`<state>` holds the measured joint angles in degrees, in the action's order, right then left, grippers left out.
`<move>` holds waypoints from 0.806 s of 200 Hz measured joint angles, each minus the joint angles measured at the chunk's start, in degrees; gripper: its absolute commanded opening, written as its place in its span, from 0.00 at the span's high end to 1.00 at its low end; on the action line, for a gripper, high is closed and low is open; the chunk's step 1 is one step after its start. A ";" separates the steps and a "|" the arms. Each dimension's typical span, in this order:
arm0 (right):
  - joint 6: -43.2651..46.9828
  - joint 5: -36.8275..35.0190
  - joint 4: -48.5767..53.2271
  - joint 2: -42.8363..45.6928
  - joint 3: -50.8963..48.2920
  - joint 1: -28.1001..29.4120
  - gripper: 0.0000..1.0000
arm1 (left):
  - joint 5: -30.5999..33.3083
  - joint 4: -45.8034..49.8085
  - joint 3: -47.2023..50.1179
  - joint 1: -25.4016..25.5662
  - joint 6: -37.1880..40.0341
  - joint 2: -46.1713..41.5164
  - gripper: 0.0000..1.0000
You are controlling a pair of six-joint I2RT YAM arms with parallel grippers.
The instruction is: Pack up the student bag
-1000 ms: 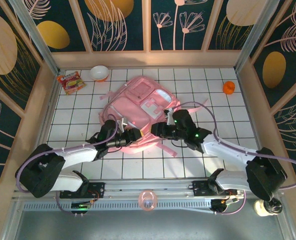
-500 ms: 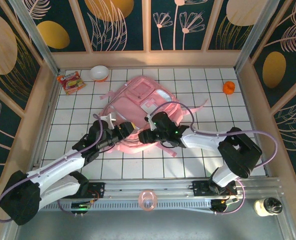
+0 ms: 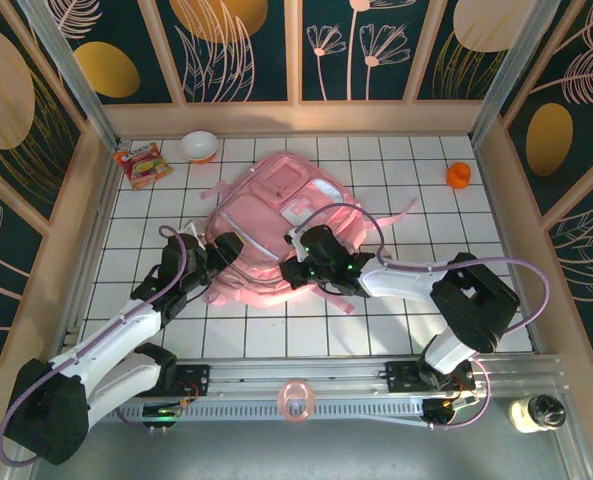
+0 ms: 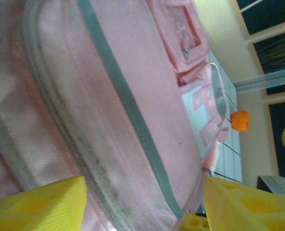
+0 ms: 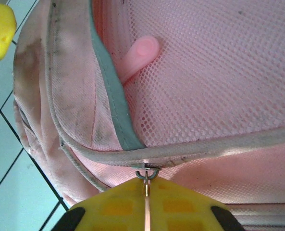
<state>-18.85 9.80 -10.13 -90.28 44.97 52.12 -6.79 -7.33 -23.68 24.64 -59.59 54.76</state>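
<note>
Both arms are built of smooth white shell links joined by black joint housings. A lilac cable (image 3: 184, 255) loops beside the left arm (image 3: 126, 325), and a matching lilac cable (image 3: 341, 206) arches over the right arm (image 3: 406, 285), whose black wrist shows small green lights (image 3: 348, 265). Black base blocks (image 3: 181, 380) stand at the near edge. The left claw (image 4: 142, 207) has bright yellow fingers (image 4: 36, 204) with moulded recesses. The right claw (image 5: 146, 192) is also yellow, with square recesses and black corners.
</note>
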 measured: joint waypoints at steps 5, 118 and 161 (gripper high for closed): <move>-0.13 -0.17 -0.20 0.11 -0.13 0.13 0.97 | 0.28 0.33 0.00 -0.22 -0.02 0.17 0.36; -12.13 -2.16 -1.64 5.92 -2.71 1.99 1.00 | -1.88 -2.97 7.91 -1.16 -5.84 2.40 0.86; -17.75 -4.70 -0.98 4.87 -1.95 5.05 1.00 | -3.80 -7.06 9.73 -1.46 -8.52 4.15 1.00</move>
<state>-36.60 5.10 -11.11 -85.41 43.03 57.17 -10.59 -14.39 -13.96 23.18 -68.12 58.92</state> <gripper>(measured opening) 0.038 0.054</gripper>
